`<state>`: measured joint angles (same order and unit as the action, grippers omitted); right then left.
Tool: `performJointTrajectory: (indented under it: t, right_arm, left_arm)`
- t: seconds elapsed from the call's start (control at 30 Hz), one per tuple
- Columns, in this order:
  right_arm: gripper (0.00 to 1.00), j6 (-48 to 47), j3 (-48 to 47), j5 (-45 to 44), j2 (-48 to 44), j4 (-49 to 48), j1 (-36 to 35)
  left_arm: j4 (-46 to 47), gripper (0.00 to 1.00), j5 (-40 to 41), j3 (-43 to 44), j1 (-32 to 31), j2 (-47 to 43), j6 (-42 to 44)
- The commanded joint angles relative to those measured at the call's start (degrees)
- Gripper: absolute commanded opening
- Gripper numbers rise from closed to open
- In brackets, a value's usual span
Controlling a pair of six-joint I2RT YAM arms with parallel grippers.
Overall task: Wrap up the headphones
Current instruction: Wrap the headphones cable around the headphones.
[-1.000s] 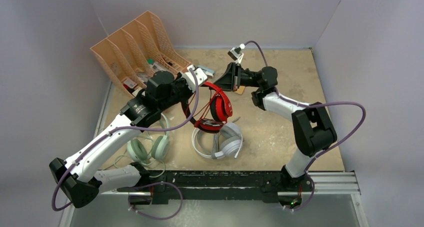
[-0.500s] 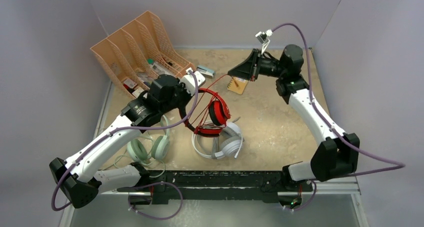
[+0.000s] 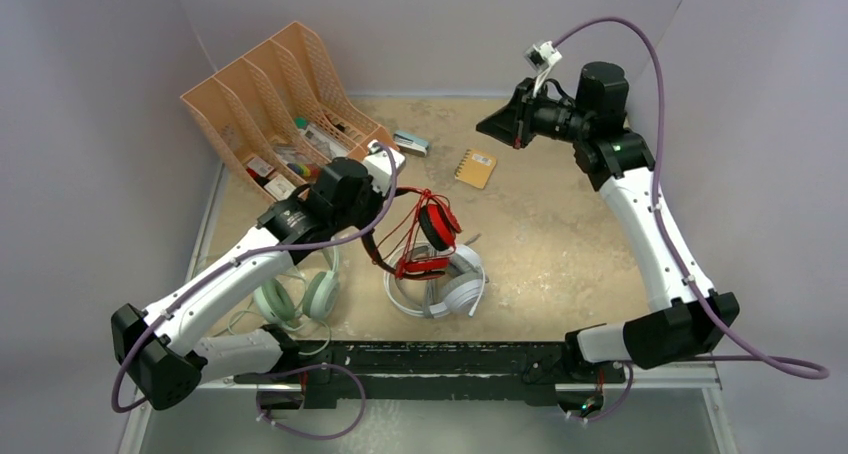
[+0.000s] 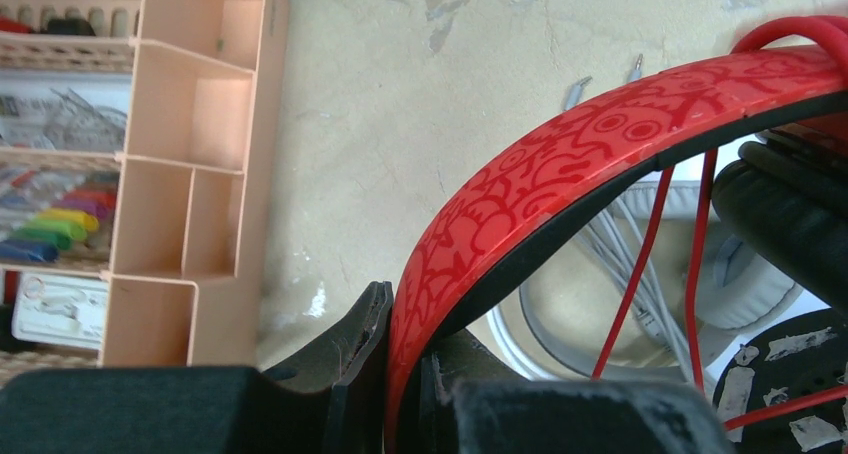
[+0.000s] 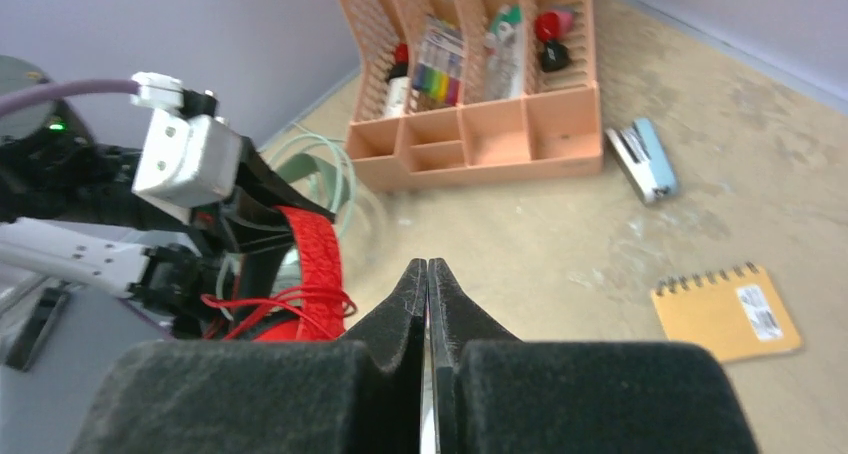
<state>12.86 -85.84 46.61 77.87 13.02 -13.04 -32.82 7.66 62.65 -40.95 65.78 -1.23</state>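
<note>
My left gripper point(image 4: 405, 309) is shut on the red patterned headband point(image 4: 600, 144) of the red and black headphones point(image 3: 420, 239), holding them just over the white headphones point(image 3: 440, 284). The red cord point(image 4: 650, 254) runs in loops across the band and cups. The white set's grey cord point(image 4: 620, 244) lies beneath. The mint-green headphones point(image 3: 295, 299) lie at the near left under my left arm. My right gripper point(image 3: 485, 127) hangs high at the far right, shut point(image 5: 428, 269) with nothing between its fingers, well apart from the red headphones point(image 5: 315, 264).
A peach desk organizer point(image 3: 270, 94) with pens and small items stands at the far left. A blue stapler point(image 3: 410, 144) and an orange spiral notebook point(image 3: 475, 167) lie on the table behind the headphones. Grey walls close in the sides.
My right gripper has drawn up and back to the far right, away from the red headphones; the red cord no longer stretches toward it. My left gripper has moved the red headphones slightly nearer.
</note>
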Motion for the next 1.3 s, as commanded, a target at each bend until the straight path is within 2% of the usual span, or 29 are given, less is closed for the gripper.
performJointTrajectory:
  t: [0.0,0.07,0.17,0.27,0.4,0.53,0.67,0.87,0.97,1.27]
  right_arm:
    - [0.11,-10.2,-4.3,-8.9,0.7,12.0,-0.1]
    - [0.25,-12.0,-3.5,-10.9,0.1,12.3,-0.1]
    - [0.46,-12.6,1.5,-10.3,-2.6,6.8,-0.1]
    - [0.56,-15.0,8.0,-6.7,-5.3,-0.5,-0.1]
    - [0.58,-15.4,18.6,1.3,-7.8,-15.3,-0.5]
    - [0.63,-23.0,26.0,2.1,-10.0,-22.4,-2.0]
    - [0.66,-32.3,26.6,6.1,-10.4,-17.6,-3.5]
    - [0.7,-41.6,29.6,6.5,-12.1,-15.0,-10.4]
    - [0.74,-41.7,31.2,6.6,-12.6,-16.7,-11.6]
    - [0.72,-43.5,31.7,7.3,-13.1,-14.6,-13.1]
  left_arm:
    - [3.0,0.0,0.3,3.3,0.1,1.0,-10.0]
    - [1.5,0.0,-1.7,4.4,0.1,1.6,-11.4]
    - [1.9,0.0,-3.4,3.3,0.0,0.1,-12.0]
    - [2.2,0.0,-5.5,2.3,0.0,-1.9,-10.4]
    - [2.9,0.0,-8.7,0.3,0.1,-4.6,-6.5]
    - [1.3,0.0,-9.5,0.6,0.1,-5.6,-1.5]
    - [1.1,0.0,-9.7,0.5,0.1,-7.1,2.6]
    - [3.1,0.0,-10.8,-0.4,0.1,-9.0,4.7]
    - [1.9,0.0,-11.3,0.4,0.1,-8.7,5.1]
    - [1.1,0.0,-11.1,0.6,0.1,-9.9,5.1]
